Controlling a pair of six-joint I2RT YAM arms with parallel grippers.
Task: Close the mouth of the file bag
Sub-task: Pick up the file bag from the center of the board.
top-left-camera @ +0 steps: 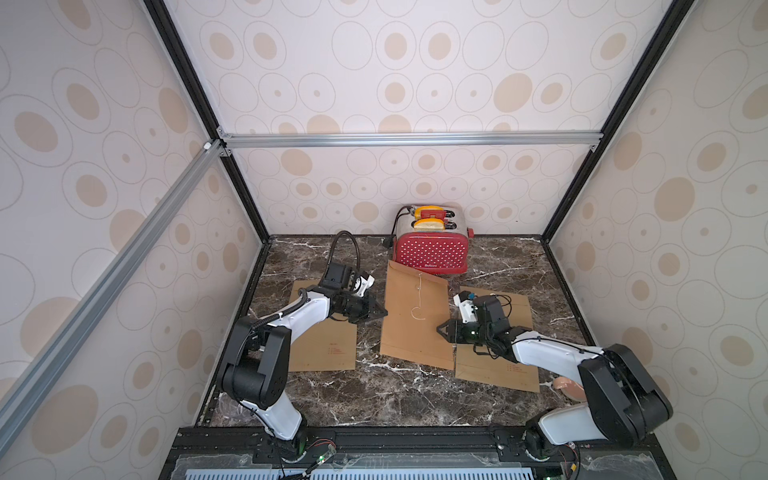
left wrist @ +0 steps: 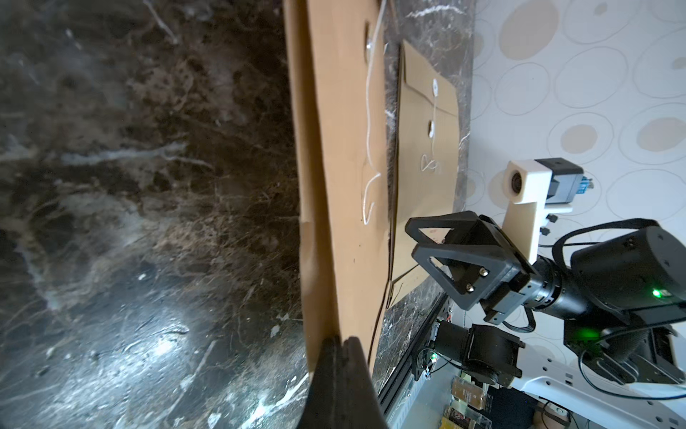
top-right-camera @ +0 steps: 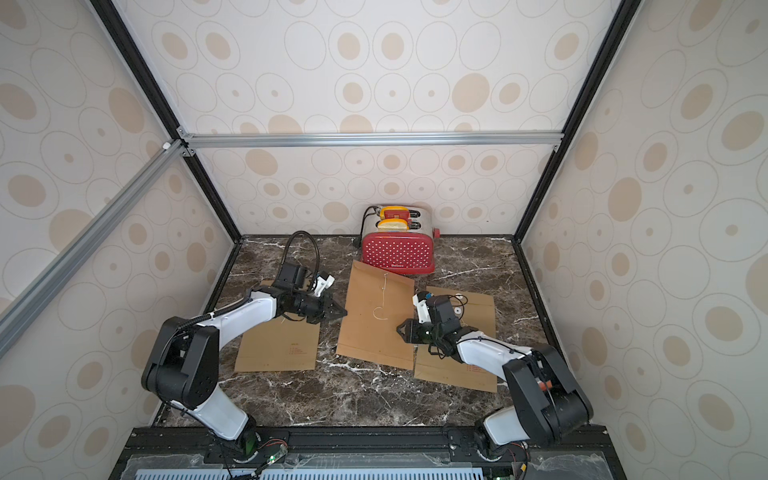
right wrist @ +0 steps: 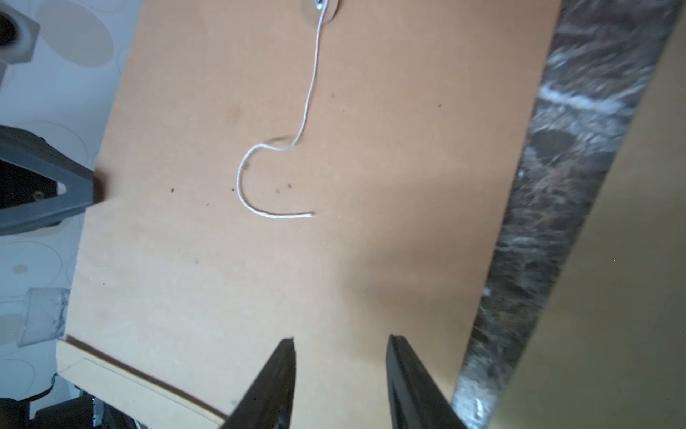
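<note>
The file bag [top-left-camera: 415, 320] lies mid-table, a flat rectangle of matte brown kraft paper, slightly askew. A thin white string [right wrist: 308, 96] runs from a round washer near its far end and curls into a loose hook on the smooth face. Its near right corner lies just beside another kraft bag [top-left-camera: 498, 365], and its far end reaches the foot of a glossy red dotted toaster [top-left-camera: 432, 249].

My left claw [top-left-camera: 383, 311] is pinched tight on the bag's left edge. From my left wrist the paper runs up into the closed tips [left wrist: 339, 345] and that edge looks raised off the stone. My right claw [top-left-camera: 440, 330] stands partly open at the bag's right edge. From my right wrist its two black fingers [right wrist: 282, 371] sit apart over the paper, gripping nothing.

Under my left arm lies a third kraft bag [top-left-camera: 328, 349], with a strip of bare stone between it and the file bag. The dark veined marble tabletop [top-left-camera: 395, 395] is polished and bare toward the near rail. Papered walls close in the other three sides.
</note>
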